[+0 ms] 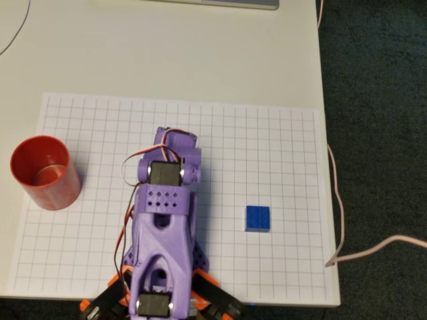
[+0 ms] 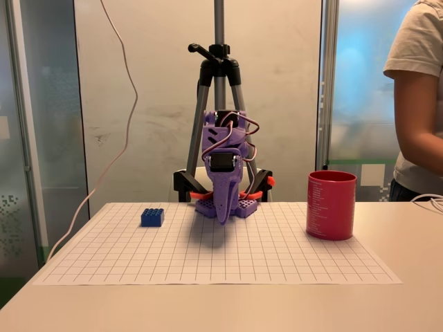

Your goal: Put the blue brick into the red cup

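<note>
The blue brick (image 1: 257, 218) lies flat on the white grid mat, right of my purple arm (image 1: 165, 220) in the overhead view and left of it in the fixed view (image 2: 152, 217). The red cup (image 1: 43, 172) stands upright at the mat's left edge in the overhead view, and on the right in the fixed view (image 2: 331, 205). My gripper (image 2: 223, 216) hangs point-down over the middle of the mat, just above the sheet. Its fingers are shut together with nothing between them. It is several grid squares from both the brick and the cup.
A tripod (image 2: 219, 83) stands behind the arm. A person (image 2: 419, 97) stands at the right of the fixed view, behind the table. A pale cable (image 1: 340, 200) runs along the table's right edge, with dark carpet beyond. A laptop edge (image 1: 227, 3) lies at the far side.
</note>
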Motion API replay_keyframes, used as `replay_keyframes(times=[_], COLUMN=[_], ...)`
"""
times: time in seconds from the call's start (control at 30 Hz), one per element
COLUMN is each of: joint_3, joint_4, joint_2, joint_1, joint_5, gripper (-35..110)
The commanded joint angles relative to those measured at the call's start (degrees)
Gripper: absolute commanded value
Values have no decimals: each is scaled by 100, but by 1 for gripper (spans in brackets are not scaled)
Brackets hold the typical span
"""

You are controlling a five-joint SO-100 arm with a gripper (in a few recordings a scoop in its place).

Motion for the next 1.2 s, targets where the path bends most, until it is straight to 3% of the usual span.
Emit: replay_keyframes(times=[0.0, 0.7, 1.0, 1.17], joint_3=[-97, -246, -3103, -5476], joint_4=[132, 123, 193, 976], joint_2=[-9, -26, -1951, -3340], joint_1=[-35, 9, 844, 1081], joint_5=[123, 229, 149, 246], gripper=[0, 0, 0, 0])
